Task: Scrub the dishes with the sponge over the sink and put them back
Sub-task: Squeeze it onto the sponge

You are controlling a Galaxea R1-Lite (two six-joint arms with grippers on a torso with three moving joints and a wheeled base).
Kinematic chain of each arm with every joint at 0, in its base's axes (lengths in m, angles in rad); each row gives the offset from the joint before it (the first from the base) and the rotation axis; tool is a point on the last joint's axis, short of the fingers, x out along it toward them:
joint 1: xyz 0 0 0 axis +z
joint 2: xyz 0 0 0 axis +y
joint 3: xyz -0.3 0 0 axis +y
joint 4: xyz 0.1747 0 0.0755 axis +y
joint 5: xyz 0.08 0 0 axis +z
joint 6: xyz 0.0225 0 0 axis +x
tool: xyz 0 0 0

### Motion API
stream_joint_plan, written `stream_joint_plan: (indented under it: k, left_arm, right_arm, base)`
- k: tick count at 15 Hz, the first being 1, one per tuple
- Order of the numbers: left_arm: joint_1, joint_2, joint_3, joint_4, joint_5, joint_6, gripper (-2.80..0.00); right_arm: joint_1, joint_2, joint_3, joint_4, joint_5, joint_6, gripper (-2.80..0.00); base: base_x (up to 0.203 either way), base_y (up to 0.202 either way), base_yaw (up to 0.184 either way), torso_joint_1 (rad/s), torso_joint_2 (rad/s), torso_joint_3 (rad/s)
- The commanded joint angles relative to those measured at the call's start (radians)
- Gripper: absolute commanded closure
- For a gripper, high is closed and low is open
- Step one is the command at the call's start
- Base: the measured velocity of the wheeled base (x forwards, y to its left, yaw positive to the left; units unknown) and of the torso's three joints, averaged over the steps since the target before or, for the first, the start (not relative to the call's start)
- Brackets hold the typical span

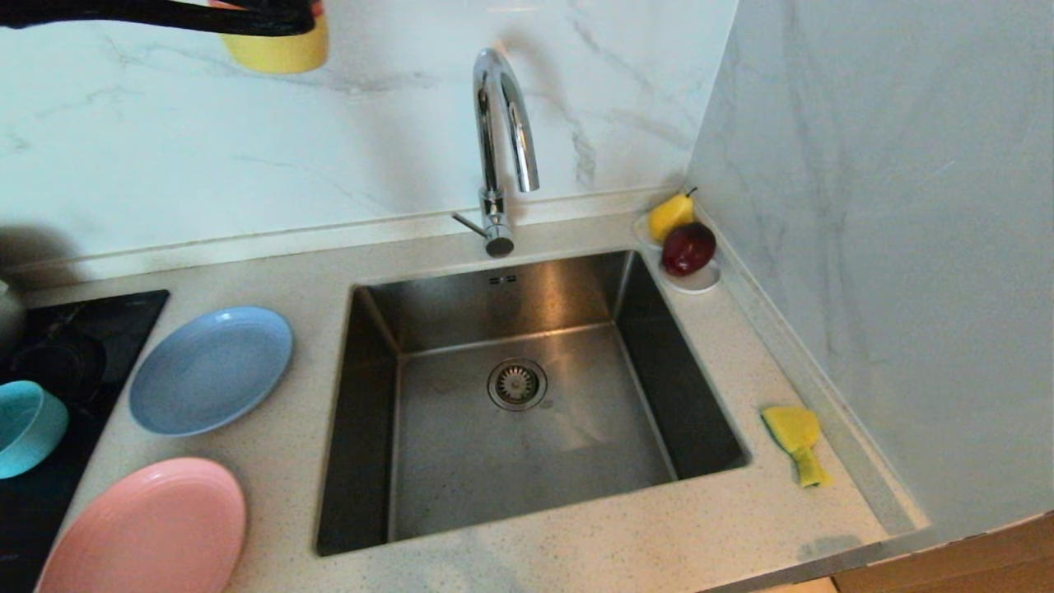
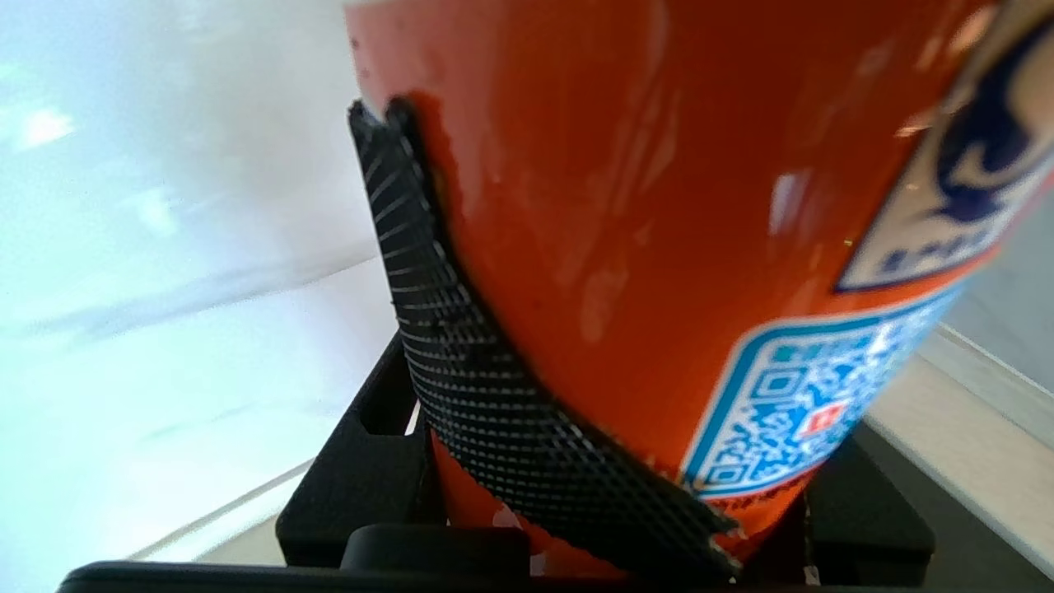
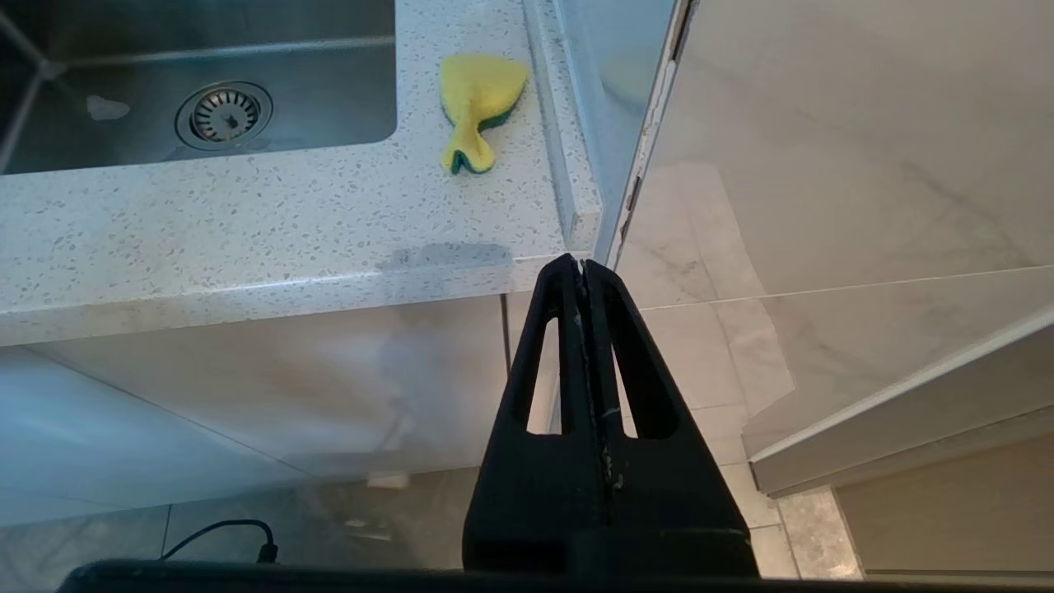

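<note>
Orange bottle (image 2: 626, 206) in left wrist view carries QR code in blue-bordered white panel (image 2: 811, 395), small red square at its centre. Second label (image 2: 963, 189) above it, white with dark blue emblem and row of blue characters, too blurred to read. No legible word, brand or number elsewhere.

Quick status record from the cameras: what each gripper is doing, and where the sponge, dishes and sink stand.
left gripper: raised at the back wall, shut on orange bottle
right gripper: shut, empty, parked just past the counter edge
sponge: on the counter, right of the sink
sink: empty basin
blue plate: counter, left of sink
pink plate: nearer than blue plate
teal bowl: on the stovetop
</note>
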Motion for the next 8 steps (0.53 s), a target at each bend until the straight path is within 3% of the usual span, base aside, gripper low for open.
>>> stream_joint_plan:
  k: [1, 5, 8]
  left_arm:
    - [-0.049, 0.125, -0.057, 0.001, 0.004, 0.012, 0.0]
    - [-0.137, 0.228, -0.164, 0.002, 0.066, 0.036, 0.0]
    - [-0.172, 0.279, -0.195, 0.001, 0.076, 0.052, 0.0]
  right_arm:
    - [0.0, -0.002, 0.0, 0.0, 0.0, 0.0, 0.0]
    - [0.0, -0.002, 0.0, 0.0, 0.0, 0.0, 0.0]
    - [0.0, -0.002, 0.0, 0.0, 0.0, 0.0, 0.0]
  base:
    - [0.0, 0.0, 0.0, 0.0, 0.0, 0.0]
    - [0.0, 0.0, 0.0, 0.0, 0.0, 0.0]
    - [0.0, 0.0, 0.0, 0.0, 0.0, 0.0]
